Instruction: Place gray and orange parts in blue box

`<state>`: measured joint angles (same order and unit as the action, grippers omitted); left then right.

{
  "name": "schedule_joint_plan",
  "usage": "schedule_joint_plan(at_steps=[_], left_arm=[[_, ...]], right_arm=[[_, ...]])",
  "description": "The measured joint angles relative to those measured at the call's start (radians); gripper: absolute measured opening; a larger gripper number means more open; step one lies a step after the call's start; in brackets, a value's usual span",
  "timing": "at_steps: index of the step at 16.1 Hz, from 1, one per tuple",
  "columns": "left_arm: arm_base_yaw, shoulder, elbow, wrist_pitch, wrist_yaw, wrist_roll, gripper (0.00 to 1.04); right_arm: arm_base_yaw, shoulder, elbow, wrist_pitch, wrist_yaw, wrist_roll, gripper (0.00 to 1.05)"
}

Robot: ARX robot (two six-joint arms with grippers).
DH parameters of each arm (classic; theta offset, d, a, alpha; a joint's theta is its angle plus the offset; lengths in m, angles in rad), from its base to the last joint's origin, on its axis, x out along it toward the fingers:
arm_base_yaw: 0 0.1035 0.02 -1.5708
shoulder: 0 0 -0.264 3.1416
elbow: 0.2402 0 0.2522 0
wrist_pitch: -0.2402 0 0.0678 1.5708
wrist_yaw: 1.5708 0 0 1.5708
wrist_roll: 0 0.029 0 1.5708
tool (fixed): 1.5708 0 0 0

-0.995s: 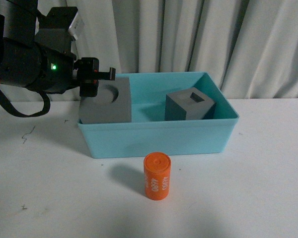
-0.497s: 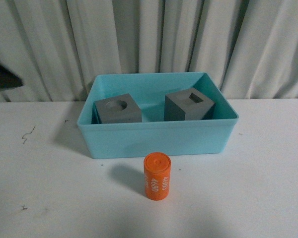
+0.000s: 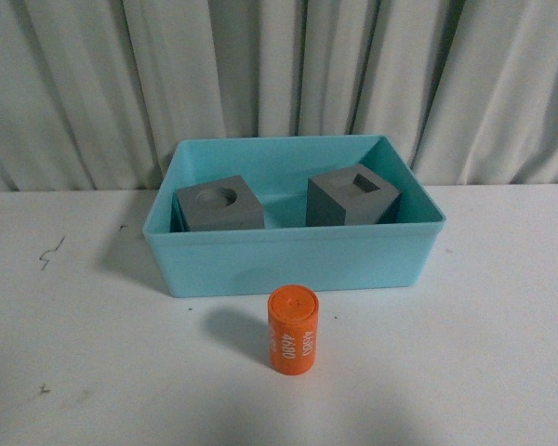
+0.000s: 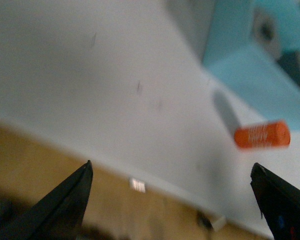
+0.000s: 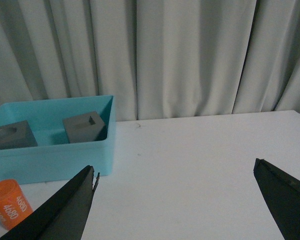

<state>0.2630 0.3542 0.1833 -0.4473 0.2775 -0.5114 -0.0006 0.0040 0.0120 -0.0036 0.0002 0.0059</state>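
Both gray cubes sit inside the blue box (image 3: 293,260): the one with a round recess (image 3: 219,206) at its left, the one with a square recess (image 3: 352,196) at its right. The orange cylinder (image 3: 293,331) with white digits stands upright on the white table just in front of the box. Neither arm shows in the front view. My left gripper (image 4: 172,182) is open, blurred, over the table's edge, with the orange cylinder (image 4: 262,135) and the box (image 4: 260,75) far off. My right gripper (image 5: 175,185) is open above bare table, to the right of the box (image 5: 50,160) and the cylinder (image 5: 9,202).
A pale curtain (image 3: 279,74) hangs close behind the box. The white table (image 3: 502,353) reaches out on both sides. The left wrist view shows the table's edge (image 4: 90,160) with brown floor below it.
One second ago the left arm hung over the box's left end at the round-recess cube. It then pulled away to the left and is now out of the front view; the cube rests in the box.
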Motion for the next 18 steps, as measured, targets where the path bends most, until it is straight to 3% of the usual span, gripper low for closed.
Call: schedule_joint_plan(at_steps=[2, 4, 5, 7, 9, 10, 18], left_arm=[[-0.011, -0.091, -0.083, 0.177, -0.038, 0.058, 0.88], [-0.085, -0.346, -0.156, 0.451, -0.086, 0.304, 0.66], [-0.105, -0.338, -0.164, 0.462, -0.118, 0.395, 0.56], [-0.258, -0.346, -0.173, 0.448, -0.256, 0.468, 0.32], [-0.264, -0.346, -0.173, 0.442, -0.276, 0.490, 0.08], [-0.262, -0.346, -0.173, 0.443, -0.278, 0.494, 0.02], [-0.262, -0.346, -0.173, 0.443, -0.278, 0.494, 0.02]], right_arm=[[0.000, 0.000, 0.000, -0.001, -0.001, 0.000, 0.98], [0.000, 0.000, 0.000, 0.000, 0.000, -0.002, 0.98], [0.000, 0.000, 0.000, 0.003, -0.001, -0.003, 0.98], [0.000, 0.000, 0.000, -0.002, 0.000, -0.003, 0.98], [0.000, 0.000, 0.000, 0.000, 0.000, -0.003, 0.98], [0.000, 0.000, 0.000, 0.000, 0.000, -0.003, 0.98], [0.000, 0.000, 0.000, 0.000, 0.000, -0.003, 0.98]])
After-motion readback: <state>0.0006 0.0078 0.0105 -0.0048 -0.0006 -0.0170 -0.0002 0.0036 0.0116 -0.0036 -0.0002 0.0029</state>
